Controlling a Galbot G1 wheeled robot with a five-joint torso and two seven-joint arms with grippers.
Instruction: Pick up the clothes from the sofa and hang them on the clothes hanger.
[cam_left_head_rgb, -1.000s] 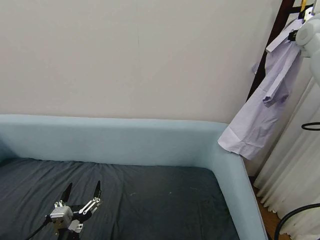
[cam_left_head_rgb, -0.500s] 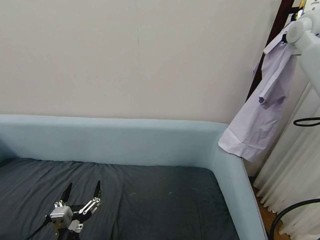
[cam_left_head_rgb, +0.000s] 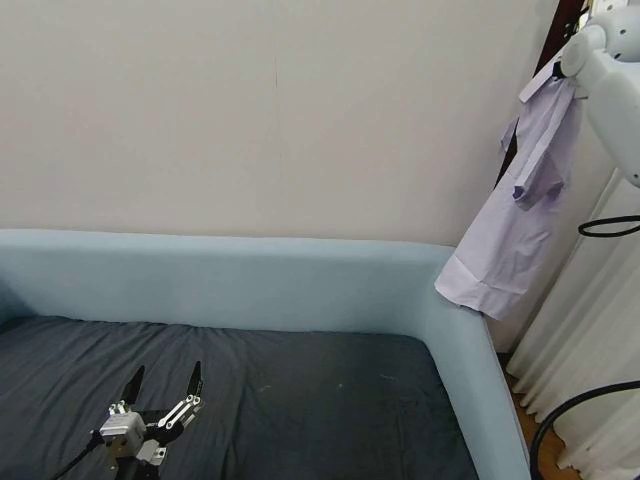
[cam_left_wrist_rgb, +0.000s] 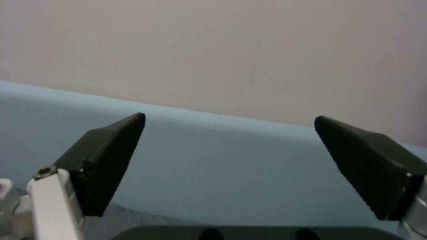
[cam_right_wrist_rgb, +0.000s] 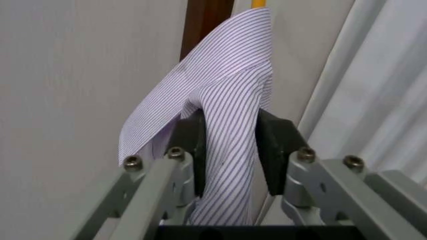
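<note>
Right gripper (cam_right_wrist_rgb: 232, 126) is up high at the far right, next to the dark wooden post (cam_right_wrist_rgb: 208, 20) and white curtain (cam_left_head_rgb: 590, 380). Its jaws are opening, with a fold of the lilac striped shirt (cam_left_head_rgb: 520, 210) between them. In the right wrist view both black pads (cam_right_wrist_rgb: 193, 145) stand on either side of the fabric, just below the collar area. The shirt hangs down between the jaws along the post. Its lower hem drapes onto the top corner of the sofa (cam_left_head_rgb: 250, 280) armrest and touches it. A yellow piece (cam_right_wrist_rgb: 261, 4) shows above the collar, possibly part of the hanger; hard to tell, since it is cut off at the edge. Cannot tell whether the shirt is hooked on anything.

Left gripper (cam_left_head_rgb: 167, 368) is low over the dark grey seat cushion (cam_left_head_rgb: 320, 400), left of centre. Its jaws are spread wide and hold nothing. In the left wrist view the two black fingers (cam_left_wrist_rgb: 107, 155) are far apart, pointing at the light blue backrest and the plain wall (cam_left_head_rgb: 250, 120) behind. A black cable (cam_left_head_rgb: 603, 228) loops beside the right arm.
</note>
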